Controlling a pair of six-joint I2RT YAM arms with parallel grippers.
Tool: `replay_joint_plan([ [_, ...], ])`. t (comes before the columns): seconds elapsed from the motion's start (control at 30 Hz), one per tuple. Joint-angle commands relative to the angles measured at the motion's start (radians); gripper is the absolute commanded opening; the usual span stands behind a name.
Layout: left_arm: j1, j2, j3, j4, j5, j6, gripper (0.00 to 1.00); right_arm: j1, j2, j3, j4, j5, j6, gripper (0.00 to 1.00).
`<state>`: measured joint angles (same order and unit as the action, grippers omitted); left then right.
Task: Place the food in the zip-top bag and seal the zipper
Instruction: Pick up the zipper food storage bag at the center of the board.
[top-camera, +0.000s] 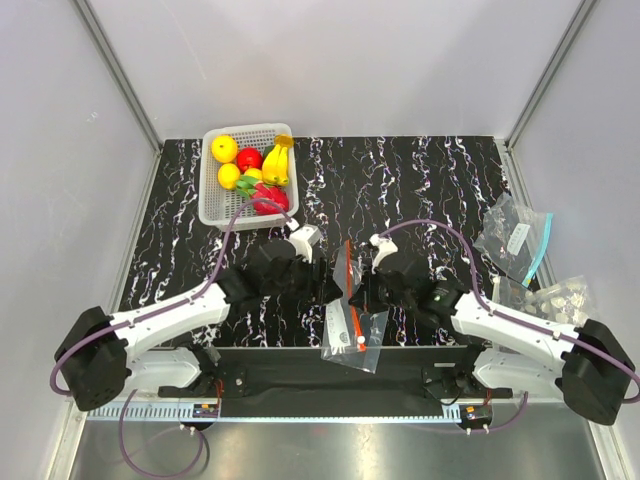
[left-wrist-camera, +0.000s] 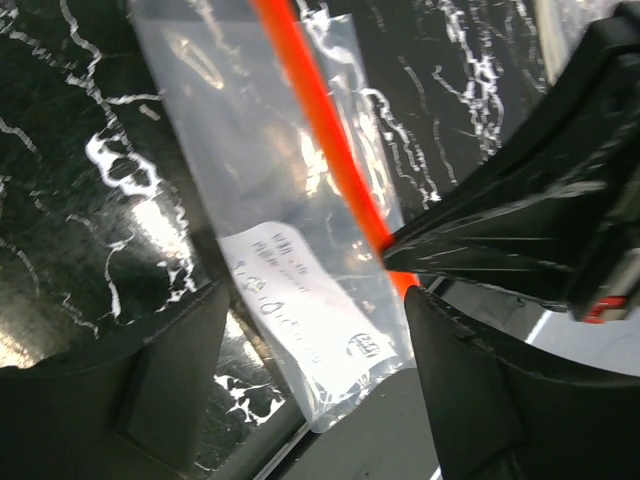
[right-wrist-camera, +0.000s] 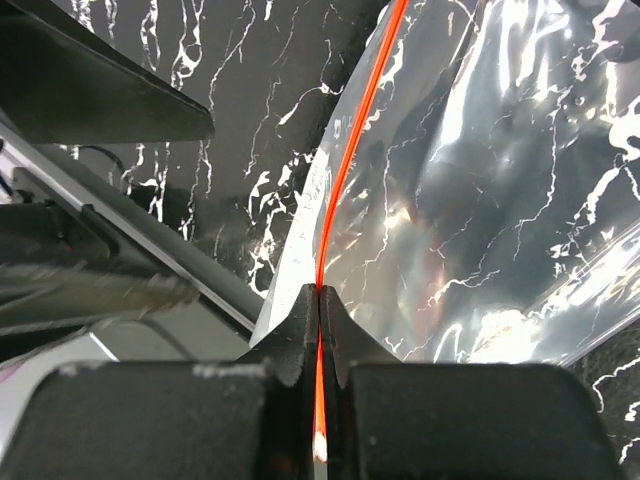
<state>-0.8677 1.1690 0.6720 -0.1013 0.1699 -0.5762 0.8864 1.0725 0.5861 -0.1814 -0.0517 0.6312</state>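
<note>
The clear zip-top bag (top-camera: 352, 318) is held up at the table's near edge, between the two grippers. Its red-orange zipper (top-camera: 352, 285) runs along it, with the white slider (top-camera: 360, 342) at the near end. My right gripper (right-wrist-camera: 320, 290) is shut on the zipper (right-wrist-camera: 345, 170); it sits at the bag's right side in the top view (top-camera: 364, 290). My left gripper (left-wrist-camera: 318, 300) is open, and the bag's labelled end (left-wrist-camera: 300, 300) hangs between its fingers (left-wrist-camera: 170, 370). The food lies in the white basket (top-camera: 215, 210): banana bunch (top-camera: 277, 160), dragon fruit (top-camera: 266, 196), round yellow fruits (top-camera: 224, 148).
A second clear bag with a teal edge and white label (top-camera: 518, 238) lies at the right, with a clear bubbled sheet (top-camera: 560, 295) in front of it. The bag's lower end hangs over the front rail (top-camera: 300, 375).
</note>
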Motion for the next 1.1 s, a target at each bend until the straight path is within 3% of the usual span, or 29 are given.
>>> replay_joint_plan([
  [0.0,-0.001,-0.002,0.058,0.069,0.046,-0.001,0.79,0.028,0.014,0.060,0.006,0.039,-0.039,0.00],
  [0.3,-0.001,0.086,0.104,0.046,0.017,-0.014,0.80,0.103,0.067,0.127,0.002,0.098,-0.050,0.00],
  [0.37,-0.001,0.092,0.121,0.017,-0.054,-0.014,0.79,0.121,0.072,0.132,0.006,0.111,-0.051,0.00],
  [0.5,-0.002,0.096,0.126,-0.015,-0.127,-0.016,0.73,0.144,0.073,0.135,0.017,0.124,-0.054,0.00],
  [0.7,-0.001,0.132,0.135,-0.002,-0.125,-0.022,0.71,0.170,0.075,0.135,0.020,0.142,-0.059,0.00],
  [0.9,-0.002,0.165,0.127,0.023,-0.109,-0.020,0.38,0.186,0.064,0.135,0.023,0.144,-0.071,0.00],
  [0.97,-0.001,0.169,0.120,0.043,-0.101,-0.025,0.18,0.192,0.063,0.135,0.025,0.142,-0.080,0.00],
  [1.0,-0.002,0.164,0.110,0.051,-0.101,-0.028,0.09,0.195,0.064,0.135,0.026,0.141,-0.083,0.04],
  [1.07,-0.001,0.156,0.104,0.058,-0.099,-0.027,0.04,0.195,0.060,0.127,0.031,0.133,-0.088,0.13],
])
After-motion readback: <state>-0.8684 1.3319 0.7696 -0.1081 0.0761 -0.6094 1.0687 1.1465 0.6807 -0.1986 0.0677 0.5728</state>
